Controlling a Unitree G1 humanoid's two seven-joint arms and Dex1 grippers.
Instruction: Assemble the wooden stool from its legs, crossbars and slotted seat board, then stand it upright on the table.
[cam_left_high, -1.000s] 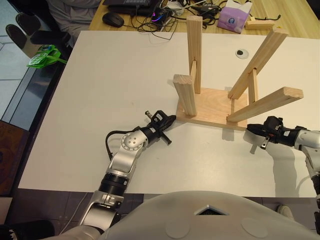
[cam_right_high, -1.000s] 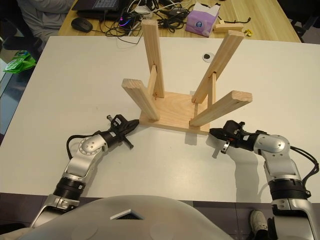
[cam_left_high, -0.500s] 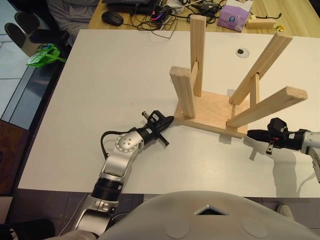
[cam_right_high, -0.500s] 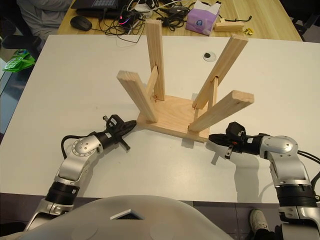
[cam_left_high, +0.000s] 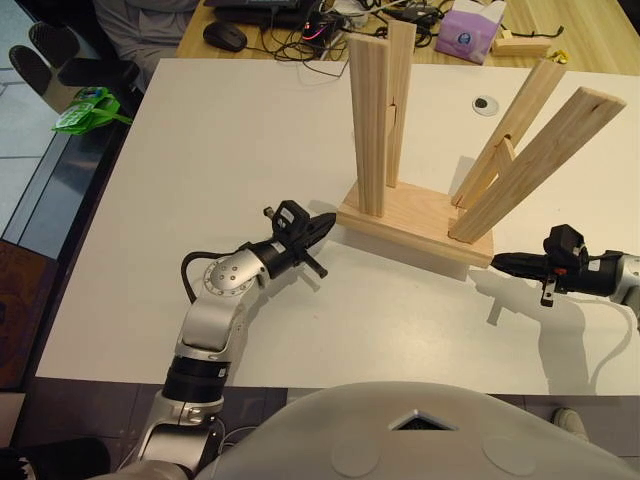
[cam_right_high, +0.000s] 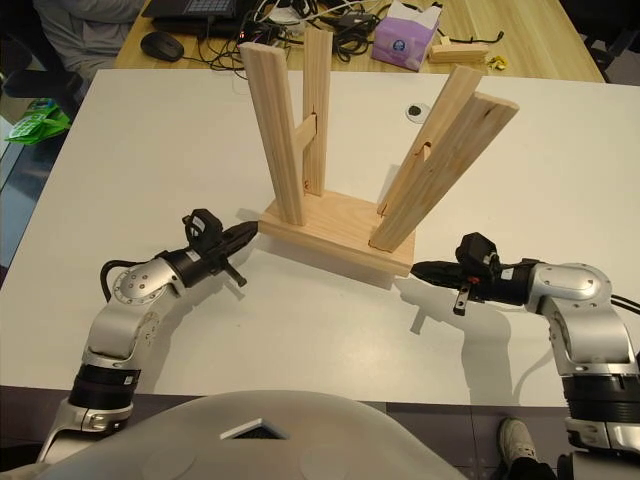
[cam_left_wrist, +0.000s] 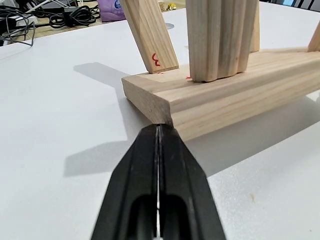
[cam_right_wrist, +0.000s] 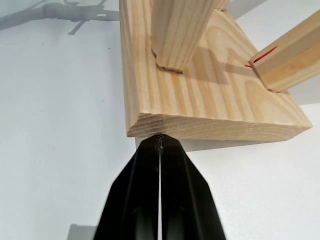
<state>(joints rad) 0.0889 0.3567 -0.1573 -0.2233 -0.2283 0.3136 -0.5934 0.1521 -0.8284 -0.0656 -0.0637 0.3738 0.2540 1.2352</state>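
left gripper (cam_left_high: 328, 219): fingers pressed together, holding nothing, tips at the near-left corner of the seat board (cam_left_high: 415, 218). right gripper (cam_left_high: 497, 262): fingers also closed and empty, tips at the near-right corner. the stool is inverted and tilted, its near edge raised off the table (cam_left_high: 230, 150), legs (cam_left_high: 368, 120) pointing up. the board lies between the two tips, long axis left to right, with both arms equally near. the board's underside does not rest flat, and the crossbars are mostly hidden by the legs.
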